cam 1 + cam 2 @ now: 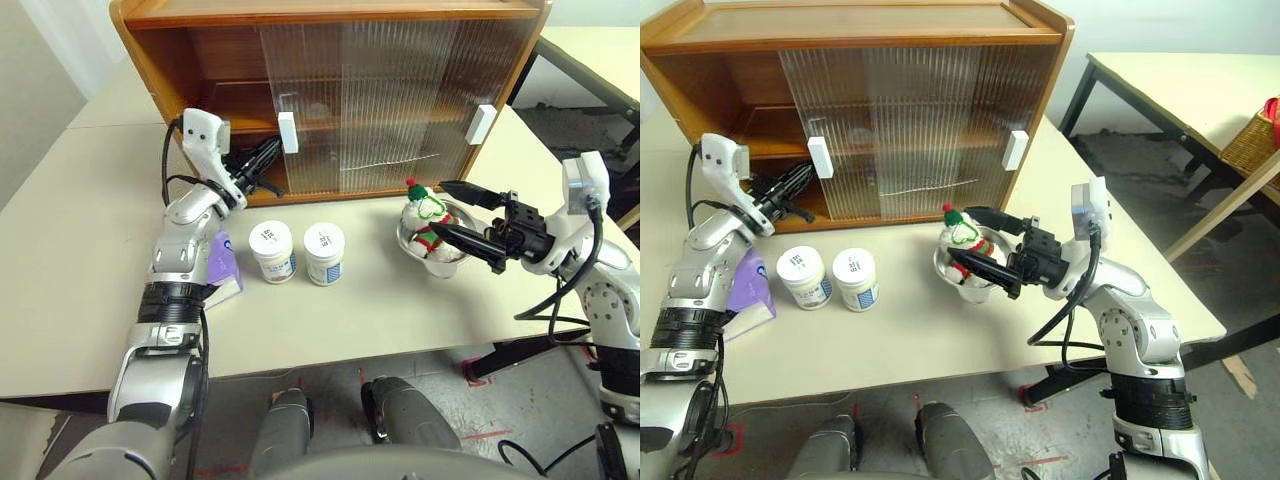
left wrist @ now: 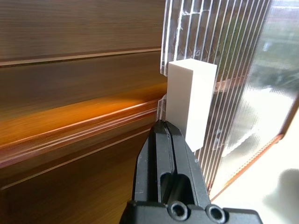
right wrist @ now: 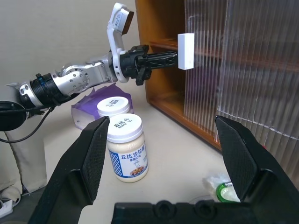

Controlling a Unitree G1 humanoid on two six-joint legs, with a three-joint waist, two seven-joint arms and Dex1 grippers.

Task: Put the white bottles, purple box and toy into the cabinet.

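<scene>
Nearest on the pale counter (image 1: 90, 300), at 8 o'clock in the head view, lies the purple box (image 1: 222, 262), a soft lavender pack largely hidden behind the left forearm. Just beside it toward 3 o'clock stand the two white bottles (image 1: 272, 250) (image 1: 324, 253), short round plastic jars with wide printed lids and blue-marked labels, close together but apart. Farther toward 3 o'clock, a shallow metal bowl (image 1: 442, 262) holds the toy (image 1: 425, 212), fluffy white plush with striped sweater and red pompom. The right gripper (image 1: 450, 212) hovers there, jaws spread wide, one finger above and one crossing in front of the toy; contact cannot be told. Beyond, at 12 o'clock, stands the cabinet (image 1: 330, 12), orange-brown wood with ribbed translucent sliding doors; its contents behind the ribbing are indistinct. The left gripper (image 1: 270, 150), jaws closed together and empty, has its tips at the white rectangular handle (image 1: 288, 132) of the left door. A second handle (image 1: 481, 124) sits at 2 o'clock.
</scene>
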